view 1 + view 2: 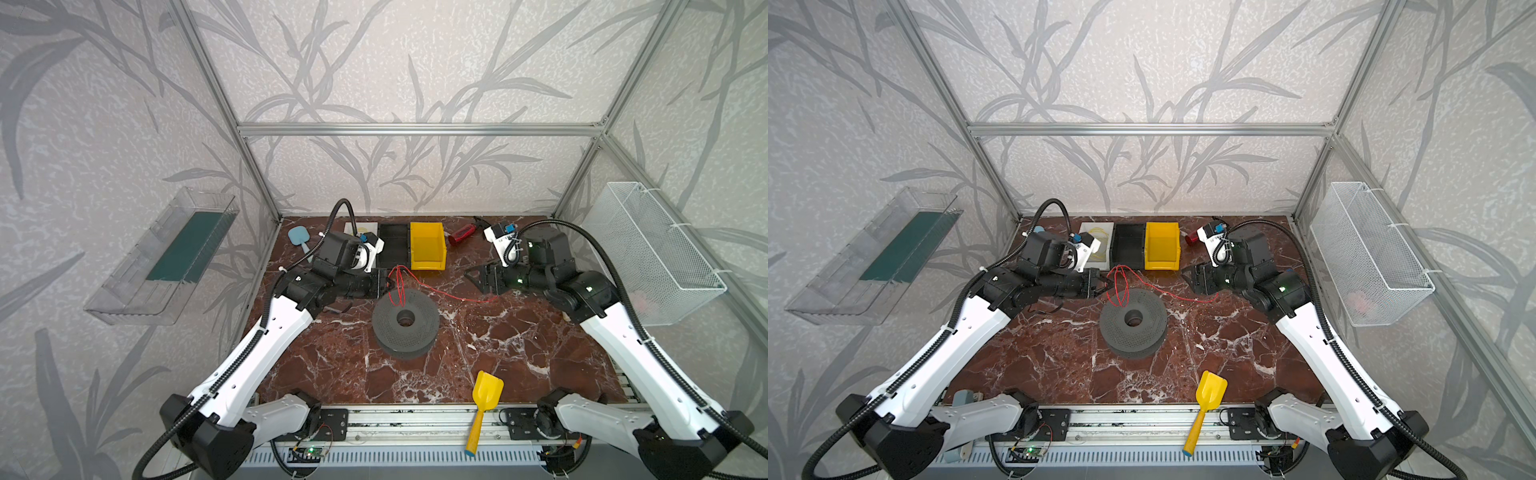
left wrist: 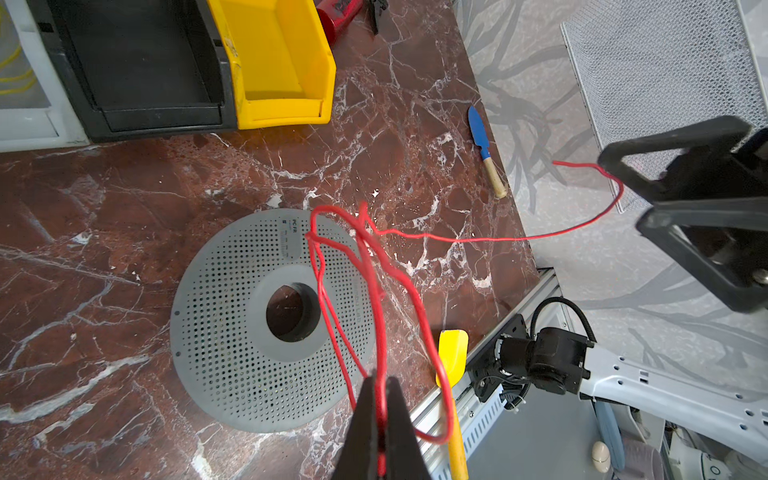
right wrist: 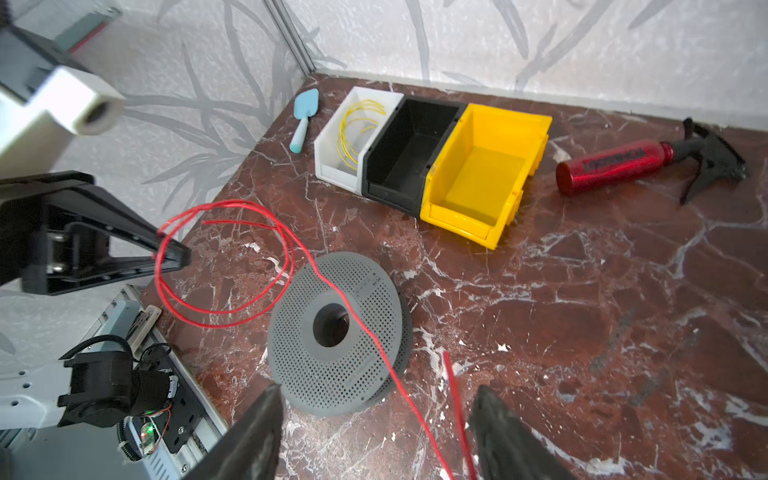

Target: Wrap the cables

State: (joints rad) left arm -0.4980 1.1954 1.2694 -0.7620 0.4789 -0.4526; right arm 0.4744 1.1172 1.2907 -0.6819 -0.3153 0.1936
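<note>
Between the pressed-together fingers of my left gripper sit loops of the red cable, hanging above the grey spool. Its tail trails across the table between the spread fingers of my right gripper. A yellow cable lies in the white bin.

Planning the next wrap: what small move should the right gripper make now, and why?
Probably close the right gripper on the thin red cable: its loose tail runs between the open jaws, unheld, while the shut left gripper pinches the coiled loops by the grey perforated spool.
</note>
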